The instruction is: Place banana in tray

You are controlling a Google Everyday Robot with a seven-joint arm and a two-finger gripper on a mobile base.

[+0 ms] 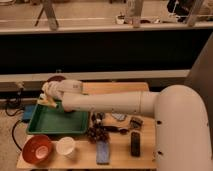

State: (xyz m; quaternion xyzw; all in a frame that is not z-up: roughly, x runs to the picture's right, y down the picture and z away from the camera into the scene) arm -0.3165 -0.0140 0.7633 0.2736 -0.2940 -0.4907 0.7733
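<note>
The banana (45, 101), small and pale yellow, is held in my gripper (48, 98) over the far left corner of the green tray (56, 125). The gripper is shut on the banana, which hangs well above the tray's rim. My white arm reaches in from the right, across the tray's far edge. The tray's flat bottom lies bare below and in front of the gripper.
An orange bowl (37, 149) and a white cup (66, 146) stand in front of the tray. A dark bunch of grapes (97, 133), a blue packet (102, 151) and a black object (135, 143) lie to the right. A small blue flat object (27, 114) lies left of the tray.
</note>
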